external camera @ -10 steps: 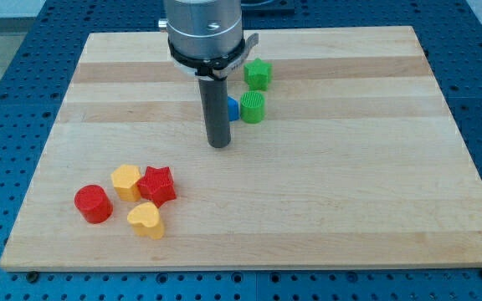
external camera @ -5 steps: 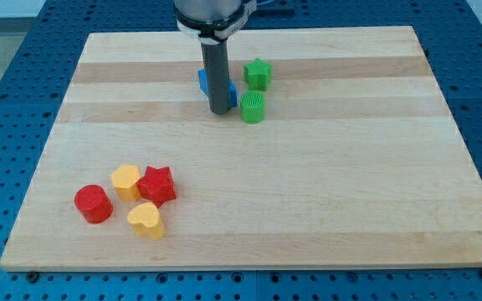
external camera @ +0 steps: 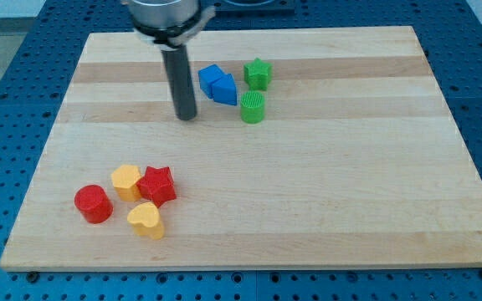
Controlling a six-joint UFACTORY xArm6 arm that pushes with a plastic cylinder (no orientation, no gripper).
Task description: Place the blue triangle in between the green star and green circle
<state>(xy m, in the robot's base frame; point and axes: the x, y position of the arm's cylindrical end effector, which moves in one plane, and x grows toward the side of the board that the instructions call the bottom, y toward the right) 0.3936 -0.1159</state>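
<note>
Two blue blocks lie touching near the view's top centre: one (external camera: 209, 77) on the left and a wedge-like one, the blue triangle (external camera: 225, 89), on the right. The green star (external camera: 258, 73) lies just right of them. The green circle (external camera: 253, 108) lies below the star. The triangle sits left of the gap between star and circle, close to both. My tip (external camera: 186, 117) rests on the board left of and slightly below the blue blocks, apart from them.
A cluster lies at the view's lower left: a red cylinder (external camera: 93, 204), a yellow block (external camera: 126, 181), a red star (external camera: 157, 185) and a yellow heart (external camera: 146, 219). The wooden board (external camera: 350, 184) ends on a blue perforated table.
My tip moved up toward the blue blocks, then away to the view's left. The blue blocks, earlier partly hidden by the rod, now show in full.
</note>
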